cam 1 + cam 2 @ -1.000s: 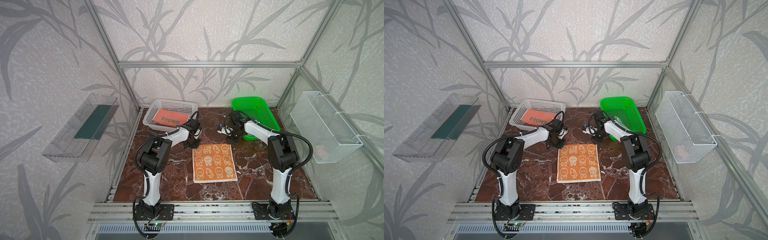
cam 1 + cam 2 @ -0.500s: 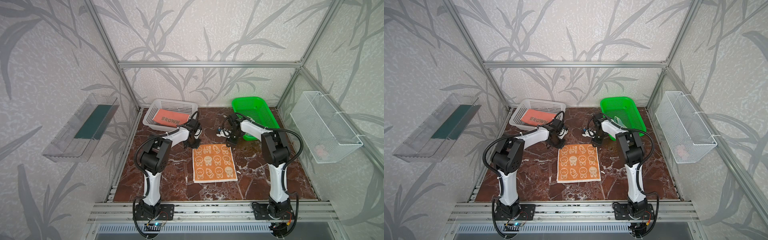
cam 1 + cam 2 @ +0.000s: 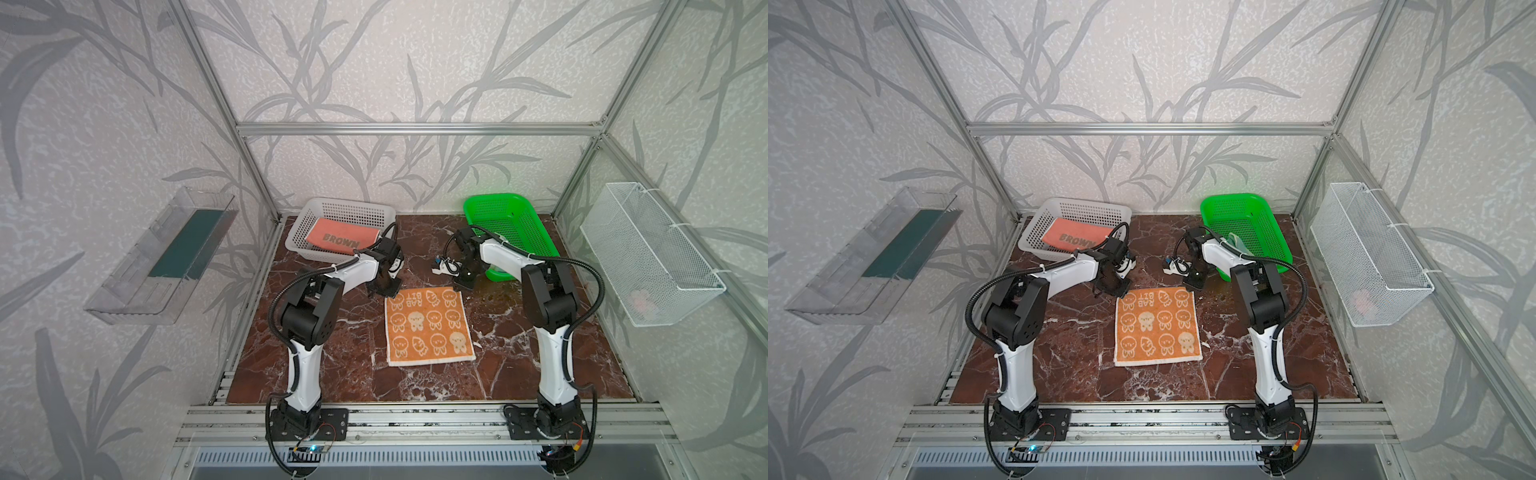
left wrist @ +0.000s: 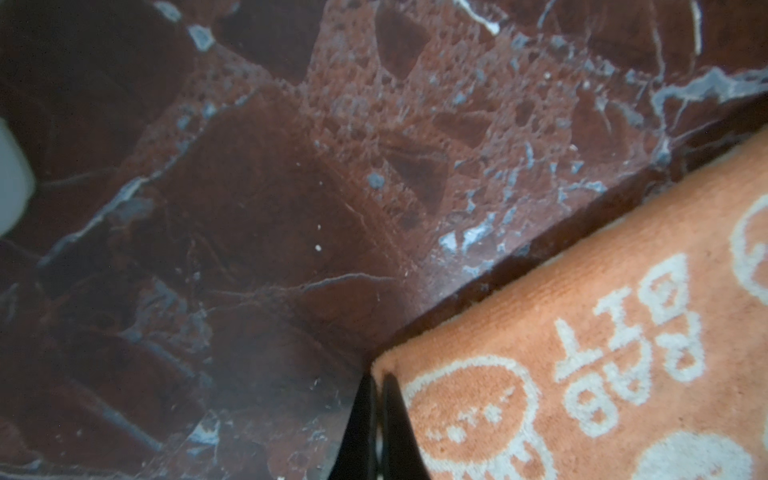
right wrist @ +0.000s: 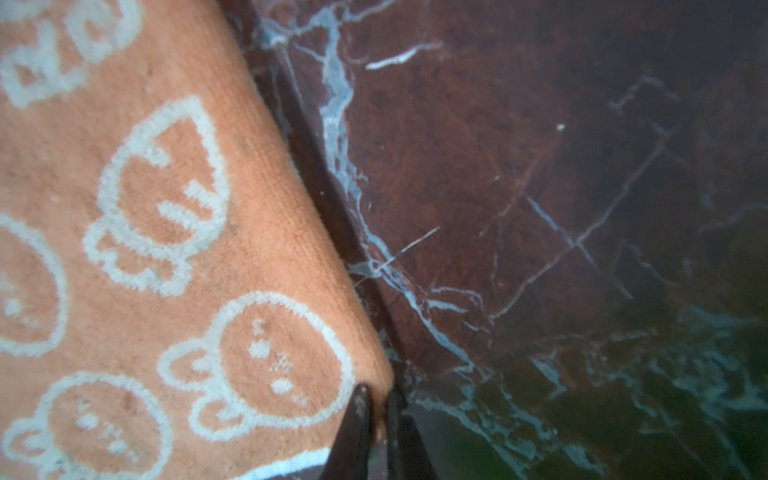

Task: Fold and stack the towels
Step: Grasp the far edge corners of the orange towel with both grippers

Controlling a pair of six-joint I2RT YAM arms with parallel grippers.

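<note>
Widest of all, a dark red-brown marble tabletop [image 3: 332, 357], veined white. At its far edge, a white perforated plastic basket [image 3: 347, 212] on the left and a bright green perforated plastic basket [image 3: 521, 226] on the right. Lying inside the white basket, a salmon-pink towel [image 3: 340, 239] lettered BROWN. Mid-table, lying flat and already folded in half, a square orange terry towel [image 3: 428, 324] patterned with cream rabbit faces. Smallest, the grips: left gripper [image 4: 377, 384] clamped together on the towel's far left corner, right gripper [image 5: 376, 399] still closing on the far right corner, orange pile showing between the fingers. Judged light, soft and limp, with no stiffness of its own. Likely to sag between the two holds and drag on the stone. Best taken just so, by the folded corners, then lifted evenly and carried toward the near edge for a square half-fold
</note>
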